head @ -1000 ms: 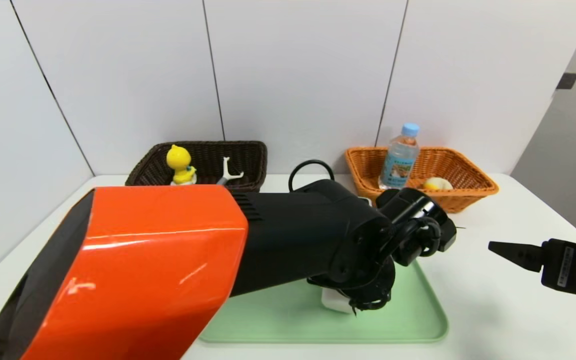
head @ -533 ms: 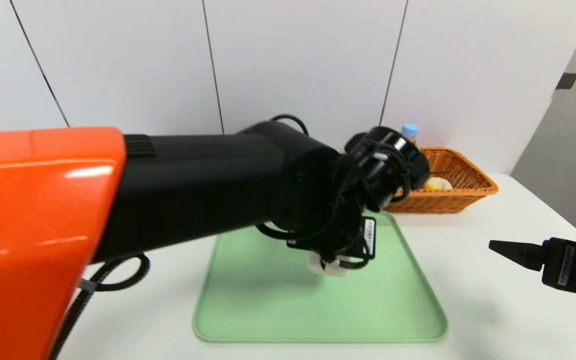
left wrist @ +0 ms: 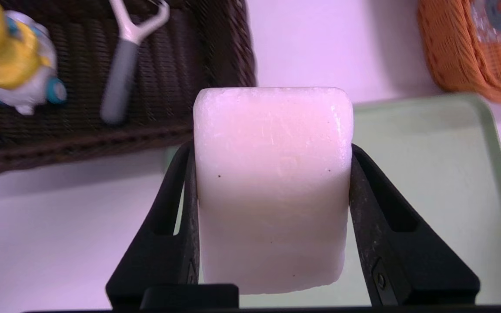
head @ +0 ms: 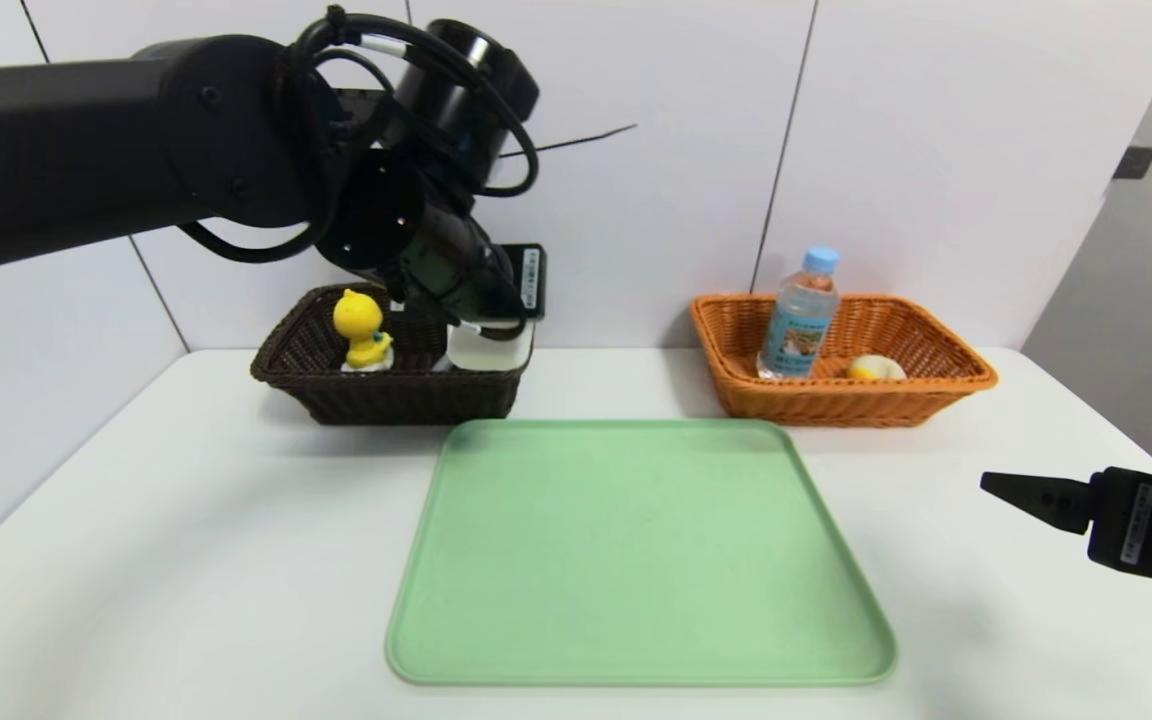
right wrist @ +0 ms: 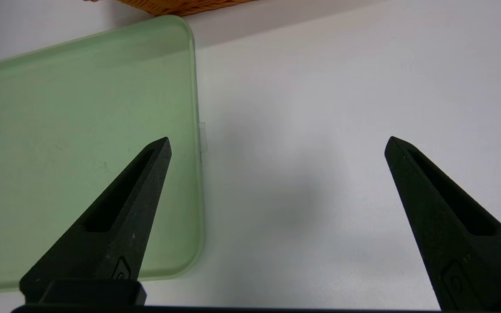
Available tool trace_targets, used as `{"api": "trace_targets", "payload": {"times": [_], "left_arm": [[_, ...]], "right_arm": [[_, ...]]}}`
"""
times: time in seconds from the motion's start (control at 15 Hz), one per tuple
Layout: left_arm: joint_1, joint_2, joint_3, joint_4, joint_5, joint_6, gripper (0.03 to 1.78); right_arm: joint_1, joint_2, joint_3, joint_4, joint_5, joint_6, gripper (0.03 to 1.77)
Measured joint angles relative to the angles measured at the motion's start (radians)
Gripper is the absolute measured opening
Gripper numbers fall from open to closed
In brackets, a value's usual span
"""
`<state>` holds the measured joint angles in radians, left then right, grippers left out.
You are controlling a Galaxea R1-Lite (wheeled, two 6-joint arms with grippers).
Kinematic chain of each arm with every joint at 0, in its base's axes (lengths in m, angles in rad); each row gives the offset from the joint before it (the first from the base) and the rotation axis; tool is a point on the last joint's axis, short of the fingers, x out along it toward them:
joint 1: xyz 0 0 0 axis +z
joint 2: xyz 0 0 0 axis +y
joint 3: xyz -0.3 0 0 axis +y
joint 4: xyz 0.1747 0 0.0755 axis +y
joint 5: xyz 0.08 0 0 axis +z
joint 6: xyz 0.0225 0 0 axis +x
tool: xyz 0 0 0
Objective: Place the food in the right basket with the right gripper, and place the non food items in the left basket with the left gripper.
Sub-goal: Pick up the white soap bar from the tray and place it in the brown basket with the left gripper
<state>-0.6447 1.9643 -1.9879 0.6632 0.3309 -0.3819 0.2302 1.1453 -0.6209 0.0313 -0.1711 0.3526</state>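
Near dark basket (head: 386, 400), our L gripper (left wrist: 274, 187) w/ white bar (left wrist: 274, 187) clamped has swung off green tray (head: 641, 560); drop's next. R gripper (right wrist: 278, 145) parked open, right of tray.

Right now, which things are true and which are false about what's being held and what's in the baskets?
The left gripper holds the white bar. True.
The bottle lies in the dark basket. False: it is in the orange-tan basket.
The yellow duck toy is in the dark basket. True.
The right gripper is gripping the bun. False: it is open and empty over the table beside the green tray; the bun is in the orange-tan basket.
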Motion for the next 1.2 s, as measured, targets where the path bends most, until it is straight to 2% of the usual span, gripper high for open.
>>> {"api": "trace_targets", "payload": {"times": [0.2, 0.4, 0.67, 1.2], "left_arm": [[0.103, 0.016, 0.000, -0.111, -0.009, 0.044, 0.97], [0.197, 0.067, 0.000, -0.171, -0.064, 0.060, 0.97], [0.300, 0.153, 0.000, -0.241, -0.091, 0.101, 0.97], [0.354, 0.269, -0.002, -0.339, -0.109, 0.141, 0.97]], "right_arm": [[0.000, -0.002, 0.002, 0.000, -0.001, -0.001, 1.70], [0.000, -0.002, 0.001, 0.000, -0.003, -0.001, 1.70], [0.000, 0.001, 0.007, 0.001, -0.008, -0.002, 1.70], [0.000, 0.009, 0.010, 0.002, -0.009, -0.002, 1.70]]}}
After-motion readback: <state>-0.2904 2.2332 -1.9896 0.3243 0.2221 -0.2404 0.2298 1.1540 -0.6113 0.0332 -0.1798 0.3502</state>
